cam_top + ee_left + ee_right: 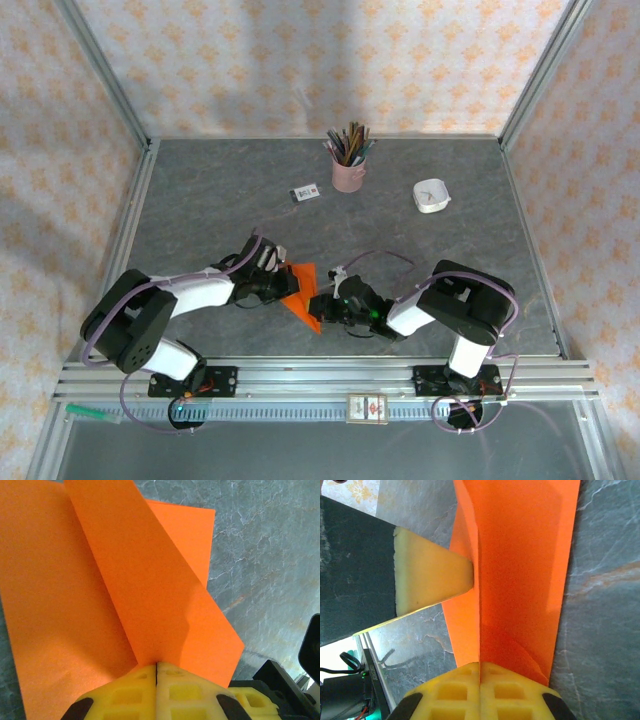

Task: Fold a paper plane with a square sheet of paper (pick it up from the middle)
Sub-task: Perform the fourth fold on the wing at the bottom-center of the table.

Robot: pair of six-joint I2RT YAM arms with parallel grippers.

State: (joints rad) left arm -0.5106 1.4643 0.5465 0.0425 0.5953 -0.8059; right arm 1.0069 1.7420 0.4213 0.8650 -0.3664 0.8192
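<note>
The bright-orange sheet of paper point(304, 290) lies partly folded between the two arms, near the table's front edge. My left gripper point(284, 284) is shut on one raised flap of it; in the left wrist view the yellow jaws point(157, 664) pinch that flap, and the orange paper point(150, 590) spreads out over flat layers. My right gripper point(323, 305) is shut on the opposite end; in the right wrist view its jaws point(480, 664) clamp a standing crease of the paper point(520, 570). A left fingertip point(432, 575) touches the paper's far side there.
A pink pencil cup point(349, 168) stands at the back, with a small white card point(305, 193) to its left and a white dish point(432, 196) to its right. The aluminium rail point(330, 378) runs along the near edge, close in front of both grippers.
</note>
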